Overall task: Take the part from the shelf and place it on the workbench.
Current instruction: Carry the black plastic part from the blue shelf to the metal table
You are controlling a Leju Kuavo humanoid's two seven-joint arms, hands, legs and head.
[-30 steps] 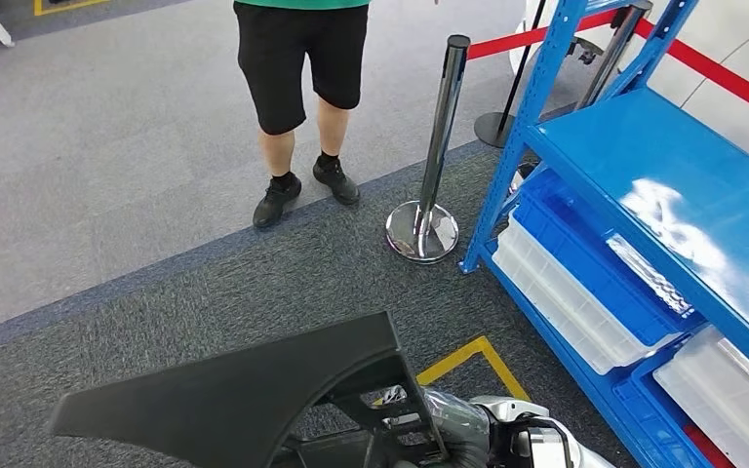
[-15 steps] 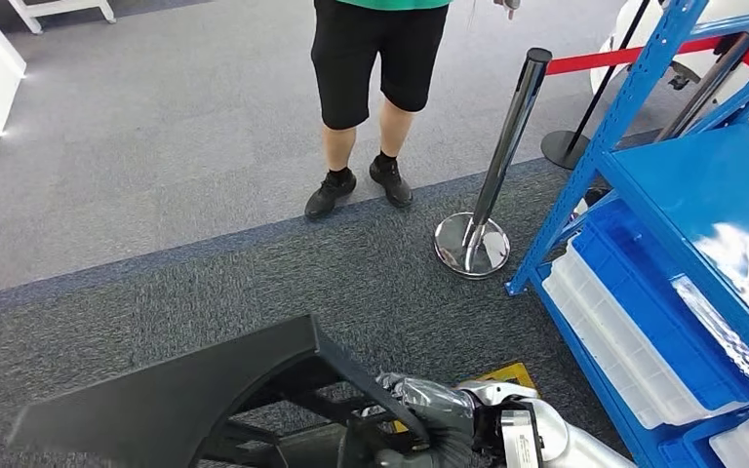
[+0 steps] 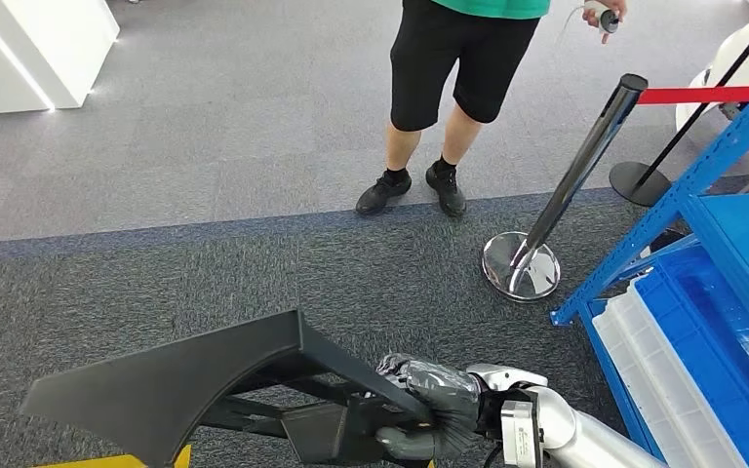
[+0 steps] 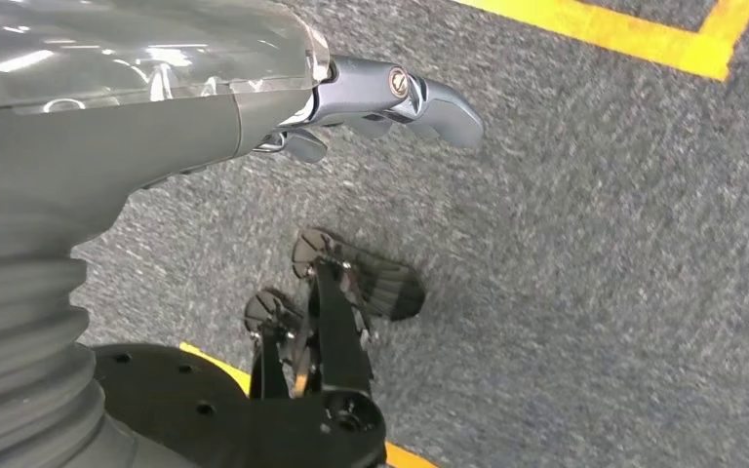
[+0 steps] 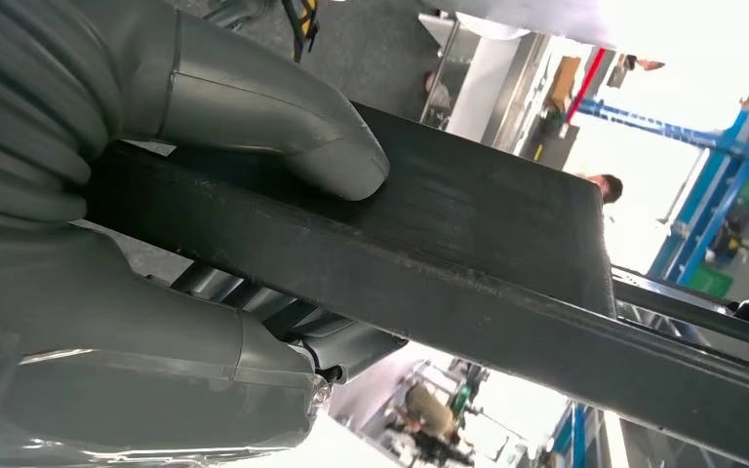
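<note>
The part (image 3: 185,385) is a long black panel with a ribbed frame under it, held low in the head view over dark carpet. My right hand (image 3: 419,405) grips its right end from beside the frame. In the right wrist view the thick grey thumb (image 5: 283,127) presses on the panel's flat black face (image 5: 488,224), with the other fingers under it. My left hand (image 4: 371,97) hangs above the carpet with its fingers apart and nothing in them.
A person (image 3: 458,58) in black shorts stands ahead. A chrome stanchion (image 3: 566,195) with a red belt (image 3: 699,95) stands beside the blue shelf (image 3: 731,224) at the right, which holds a blue bin (image 3: 712,370). A white plinth (image 3: 29,49) is far left. Yellow floor tape (image 3: 161,460) lies below.
The whole view has swung left: the shelf, stanchion and person have slid to the right of the picture. The black part stays in my right hand.
</note>
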